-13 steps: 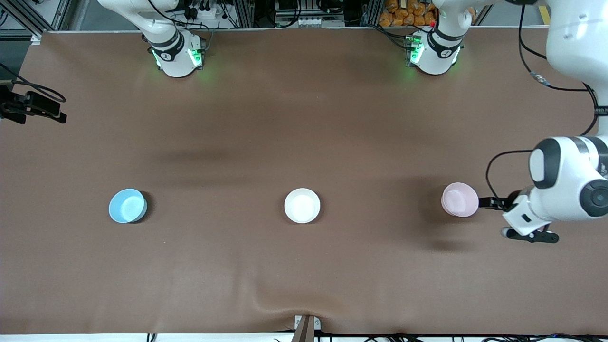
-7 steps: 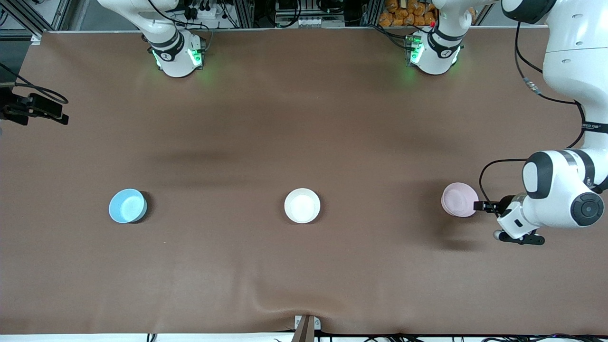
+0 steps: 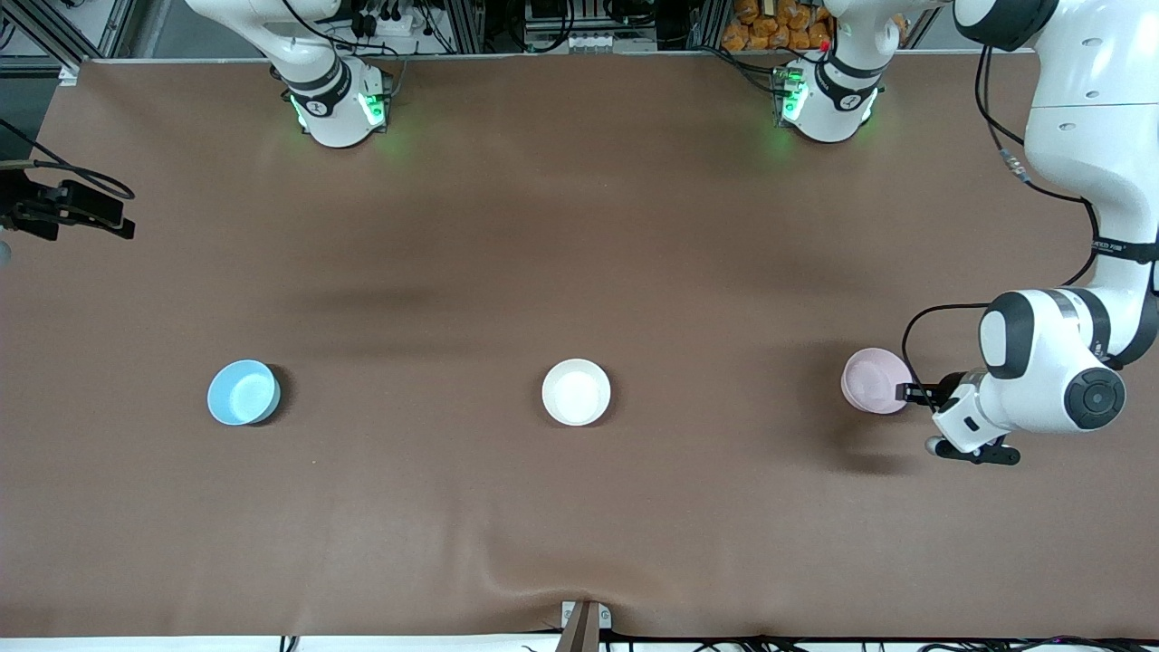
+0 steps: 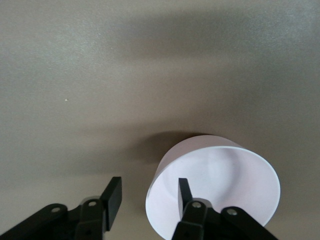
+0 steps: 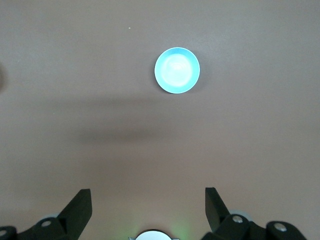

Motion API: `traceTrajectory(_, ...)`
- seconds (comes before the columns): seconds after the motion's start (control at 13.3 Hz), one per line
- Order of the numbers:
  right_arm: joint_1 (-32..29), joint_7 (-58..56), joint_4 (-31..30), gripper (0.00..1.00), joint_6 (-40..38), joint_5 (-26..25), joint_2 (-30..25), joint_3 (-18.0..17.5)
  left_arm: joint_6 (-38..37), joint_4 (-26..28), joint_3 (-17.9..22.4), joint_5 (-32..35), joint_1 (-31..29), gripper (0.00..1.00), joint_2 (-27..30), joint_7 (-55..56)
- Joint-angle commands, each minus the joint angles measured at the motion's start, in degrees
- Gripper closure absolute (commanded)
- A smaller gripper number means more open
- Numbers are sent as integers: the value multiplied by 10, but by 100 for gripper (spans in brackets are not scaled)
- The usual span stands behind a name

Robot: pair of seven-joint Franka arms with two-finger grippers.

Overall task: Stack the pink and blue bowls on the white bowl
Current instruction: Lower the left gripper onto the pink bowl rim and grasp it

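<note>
The pale pink bowl (image 3: 875,380) sits on the brown table toward the left arm's end. The white bowl (image 3: 576,391) sits mid-table, and the light blue bowl (image 3: 243,391) toward the right arm's end, all three in one row. My left gripper (image 3: 905,393) is low at the pink bowl's rim. In the left wrist view the gripper (image 4: 148,192) is partly open and straddles the rim of the pink bowl (image 4: 225,175), one finger (image 4: 184,189) inside and one outside. My right gripper (image 5: 147,200) is open and empty, high over the table, with the blue bowl (image 5: 177,70) far below.
The brown cloth (image 3: 579,226) covers the whole table. The black device with a cable (image 3: 68,210) seen at the table edge at the right arm's end is my right gripper. A small clamp (image 3: 584,620) sits at the edge nearest the front camera.
My left arm has moved down at the pink bowl, lowering its fingers to the rim, and its gripper has begun to close. The bowls have not moved.
</note>
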State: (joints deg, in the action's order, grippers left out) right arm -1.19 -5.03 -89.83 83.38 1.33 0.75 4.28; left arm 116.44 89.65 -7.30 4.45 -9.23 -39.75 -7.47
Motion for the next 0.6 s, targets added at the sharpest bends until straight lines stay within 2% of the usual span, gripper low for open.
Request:
traceTrajectory(0.0,8,-1,-5,0,13,1,11,6,15,3,1,-8,4,48,-5,-3)
traceTrajectory(0.23,10,-46,-1,0,32,1,39,6,16,4,1,-8,2,50,-7,-6)
traceTrajectory(0.3,10,-58,0,0,48,2,52,6,15,4,1,-8,1,55,-7,-8)
traceTrajectory(0.45,15,-60,0,0,64,3,70,4,15,6,1,-8,1,92,-7,-9)
traceTrajectory(0.53,19,-60,-1,0,65,3,74,4,12,6,1,-8,3,100,-5,-9)
